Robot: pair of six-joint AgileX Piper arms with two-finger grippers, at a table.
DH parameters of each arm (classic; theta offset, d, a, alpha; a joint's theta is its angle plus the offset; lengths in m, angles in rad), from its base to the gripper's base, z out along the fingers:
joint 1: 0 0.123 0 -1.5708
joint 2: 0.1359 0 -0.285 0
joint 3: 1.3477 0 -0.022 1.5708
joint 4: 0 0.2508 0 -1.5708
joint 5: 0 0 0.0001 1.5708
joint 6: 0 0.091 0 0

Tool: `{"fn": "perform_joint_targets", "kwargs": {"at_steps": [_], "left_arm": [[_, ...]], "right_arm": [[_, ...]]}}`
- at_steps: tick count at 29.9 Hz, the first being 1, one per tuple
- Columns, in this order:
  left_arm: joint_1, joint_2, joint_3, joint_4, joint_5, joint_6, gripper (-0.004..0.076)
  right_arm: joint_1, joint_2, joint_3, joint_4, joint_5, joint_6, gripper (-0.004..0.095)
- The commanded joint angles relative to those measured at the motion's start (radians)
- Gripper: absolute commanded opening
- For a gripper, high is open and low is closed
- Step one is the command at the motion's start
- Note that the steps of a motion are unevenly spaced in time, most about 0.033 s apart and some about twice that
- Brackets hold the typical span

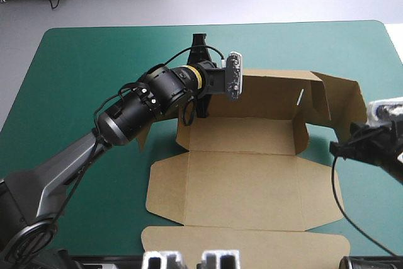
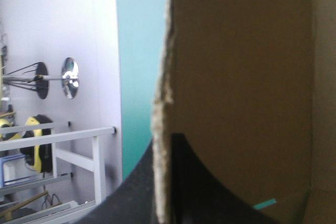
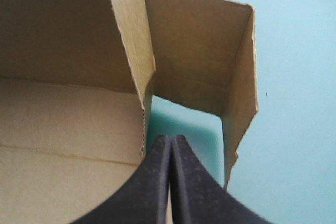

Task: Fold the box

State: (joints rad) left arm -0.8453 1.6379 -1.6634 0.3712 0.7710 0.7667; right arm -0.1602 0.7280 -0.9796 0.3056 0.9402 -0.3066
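The box [image 1: 242,181], a cut sheet of brown board, lay mid-frame on the teal-green bench [image 1: 82,67], its long axis running left to right, back wall raised and front panels flat. The left hand [image 2: 164,148], two broad black fins, held the wall's upper-left end edge-on between its fingers. The right hand [image 3: 170,140] was held shut in the air just off the box's right end, seemingly empty and, I judged, nearer the loose right flap. From above, the left arm hid the gripped corner.

Brown box [image 1: 242,181], far wall raised
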Motion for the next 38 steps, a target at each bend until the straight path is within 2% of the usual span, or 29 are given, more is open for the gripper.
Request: {"fn": "perform_joint_targets", "kwargs": {"at_steps": [1,8,13,17,28,33,38], "left_arm": [[-0.017,-0.047,0.028,0.171,-0.146,-0.156,-0.0010],[-0.026,-0.047,0.170,0.358,-0.180,-0.423,-0.0010],[-0.092,-0.047,0.231,0.619,-0.190,-0.655,-0.0010],[-0.142,-0.047,0.271,0.768,-0.189,-0.790,-0.0010],[-0.176,-0.032,0.290,0.787,-0.137,-0.838,-0.0010],[-0.176,-0.018,0.290,0.789,-0.094,-0.838,-0.0010],[-0.176,-0.008,0.290,0.791,-0.094,-0.838,-0.0010]], "right_arm": [[0.000,0.083,-0.141,0.033,-0.069,0.021,-0.0019],[0.000,0.265,-0.384,0.030,-0.058,0.066,-0.0019],[0.000,0.411,-0.541,0.030,0.045,0.048,-0.0020],[0.000,0.545,-0.658,0.030,0.076,0.043,-0.0020],[0.000,0.871,-0.901,0.031,0.197,0.017,-0.0020],[0.000,0.978,-0.926,0.023,0.240,0.002,-0.0020],[0.000,1.037,-0.924,0.011,0.307,-0.020,-0.0020]]}}
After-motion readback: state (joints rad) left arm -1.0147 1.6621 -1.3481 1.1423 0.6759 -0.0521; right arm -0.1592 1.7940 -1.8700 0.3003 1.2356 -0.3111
